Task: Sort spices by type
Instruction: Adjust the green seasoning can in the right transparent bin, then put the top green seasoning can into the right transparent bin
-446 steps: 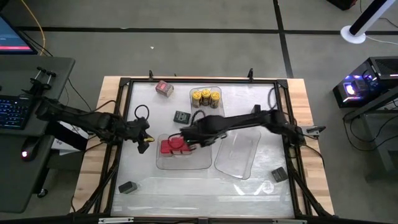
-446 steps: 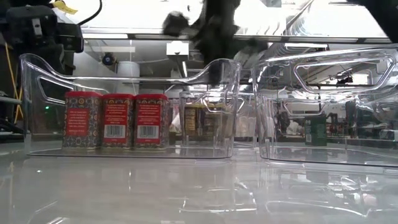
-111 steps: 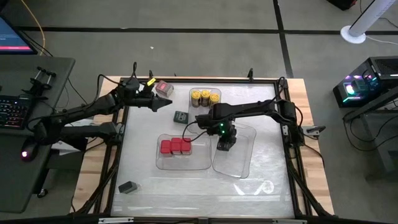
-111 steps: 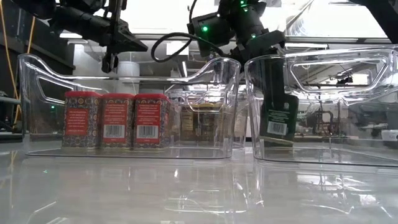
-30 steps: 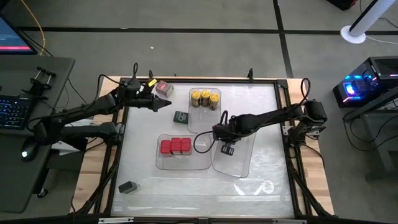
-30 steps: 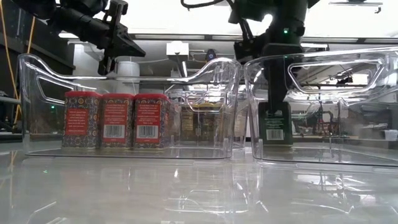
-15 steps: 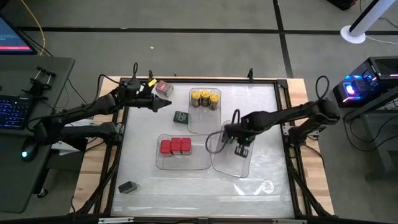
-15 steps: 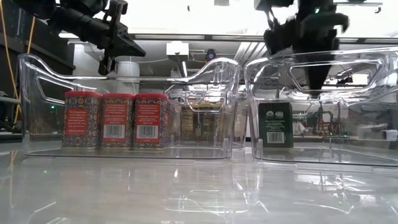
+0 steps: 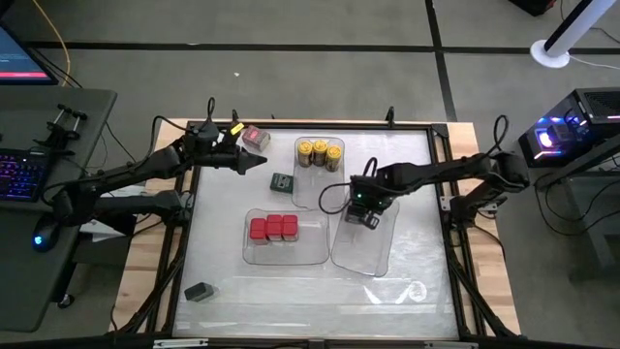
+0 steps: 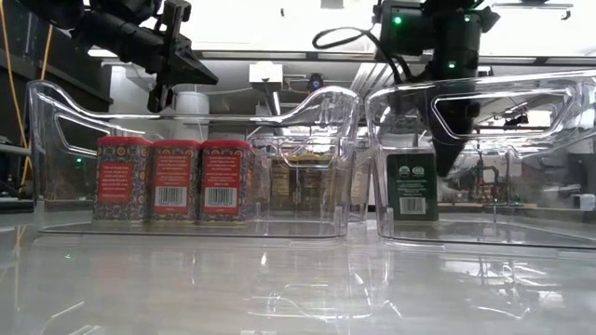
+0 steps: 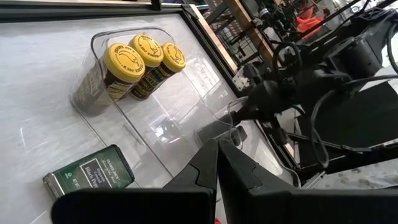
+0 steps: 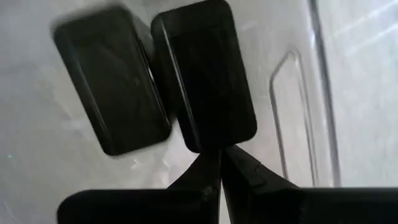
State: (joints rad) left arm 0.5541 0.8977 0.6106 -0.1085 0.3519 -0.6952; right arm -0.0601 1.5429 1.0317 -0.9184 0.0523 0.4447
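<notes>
One right gripper point(image 9: 371, 215), clenched and empty, hangs over the two dark tins point(image 10: 413, 186) standing in the right tray point(image 9: 360, 257) | left gripper point(image 9: 263, 161) clenched, empty, near the loose red tin point(image 9: 256, 138) | done: three red tins point(image 9: 273, 228), three yellow-lidded jars point(image 9: 320, 151) trayed | left: green tin point(image 9: 282, 181), grey tin point(image 9: 199, 291), loose red tin

Grey floor point(image 9: 291, 68), desk point(image 9: 39, 242) with keyboard point(image 9: 24, 179)

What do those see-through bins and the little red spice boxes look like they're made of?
The bins look like clear glossy plastic: you see straight through the walls, and the moulded rims catch highlights. The red spice boxes look like printed metal tins, though coated card is possible.
</notes>
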